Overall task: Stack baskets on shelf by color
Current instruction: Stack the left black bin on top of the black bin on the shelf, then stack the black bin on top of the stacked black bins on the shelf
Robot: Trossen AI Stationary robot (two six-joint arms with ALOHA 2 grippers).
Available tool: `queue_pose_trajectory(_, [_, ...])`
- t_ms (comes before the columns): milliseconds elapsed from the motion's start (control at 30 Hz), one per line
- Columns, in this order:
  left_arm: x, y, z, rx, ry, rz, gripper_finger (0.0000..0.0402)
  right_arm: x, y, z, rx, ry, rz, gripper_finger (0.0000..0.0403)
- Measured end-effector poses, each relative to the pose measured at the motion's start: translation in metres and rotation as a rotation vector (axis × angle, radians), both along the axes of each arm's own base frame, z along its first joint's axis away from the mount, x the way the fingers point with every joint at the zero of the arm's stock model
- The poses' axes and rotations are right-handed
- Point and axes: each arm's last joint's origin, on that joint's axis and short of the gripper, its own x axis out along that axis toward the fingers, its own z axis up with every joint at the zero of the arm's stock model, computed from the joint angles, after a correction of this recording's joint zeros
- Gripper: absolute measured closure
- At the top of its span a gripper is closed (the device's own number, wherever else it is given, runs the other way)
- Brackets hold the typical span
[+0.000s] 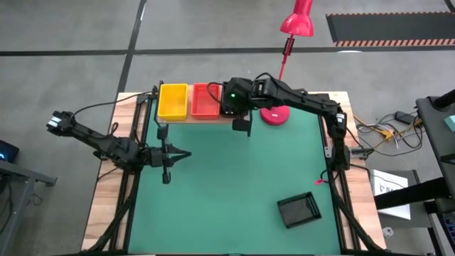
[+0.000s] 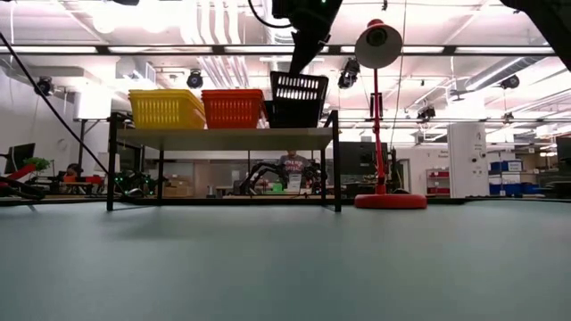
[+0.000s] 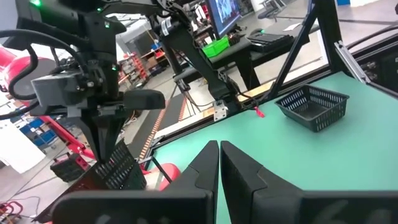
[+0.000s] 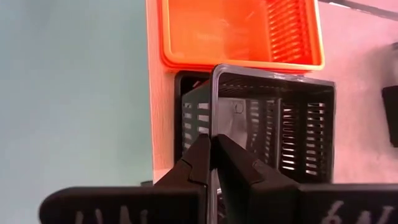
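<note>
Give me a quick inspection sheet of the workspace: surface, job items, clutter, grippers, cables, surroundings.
Surface: green table, wooden edges.
Job's things: shelf at the far edge carries a yellow basket and an orange basket; a black basket is held tilted over its right end, above another black one; one black basket on the table sits near the front right.
Clutter: red lamp beside the shelf.
Grippers: right gripper shut on the held basket's rim; left gripper shut, empty, over the table's left side.
Cables: some on the floor, right of the table.
Surroundings: open lab room, person seated behind.

three black baskets (image 1: 299, 210) in sight. one yellow stack (image 1: 173, 101), one red-orange stack (image 1: 205, 100), one shelf (image 2: 223, 138), one red lamp (image 1: 296, 24).
</note>
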Motion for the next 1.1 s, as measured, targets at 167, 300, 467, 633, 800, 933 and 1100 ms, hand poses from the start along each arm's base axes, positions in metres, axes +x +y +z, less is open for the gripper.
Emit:
queue_pose_trajectory(167, [0.0, 0.0, 0.0, 0.002, 0.002, 0.001, 0.0402, 0.005, -0.001, -0.005, -0.011, 0.007, 0.019, 0.039])
queue_pose_trajectory(300, [0.0, 0.0, 0.0, 0.002, 0.002, 0.002, 0.0402, 0.008, -0.002, -0.011, -0.009, 0.024, 0.023, 0.039])
queue_pose_trajectory(467, [0.001, 0.0, 0.0, 0.002, 0.003, 0.002, 0.0402, 0.01, -0.002, -0.014, -0.011, 0.036, 0.033, 0.0389])
queue_pose_trajectory(633, [0.001, 0.0, 0.0, 0.004, 0.003, 0.003, 0.0402, 0.01, -0.001, -0.014, 0.012, 0.035, 0.046, 0.036])
queue_pose_trajectory(800, [0.001, 0.0, -0.001, 0.005, 0.004, 0.003, 0.0402, 0.01, 0.0, -0.013, 0.023, 0.024, 0.026, 0.0323])
queue_pose_trajectory(933, [0.002, -0.001, -0.001, 0.008, 0.008, 0.003, 0.0402, 0.005, 0.005, -0.005, 0.036, -0.008, 0.003, 0.031])
queue_pose_trajectory(1100, [0.002, -0.001, -0.001, 0.008, 0.009, 0.003, 0.0402, -0.002, 0.023, 0.009, 0.088, -0.055, -0.039, 0.0309])
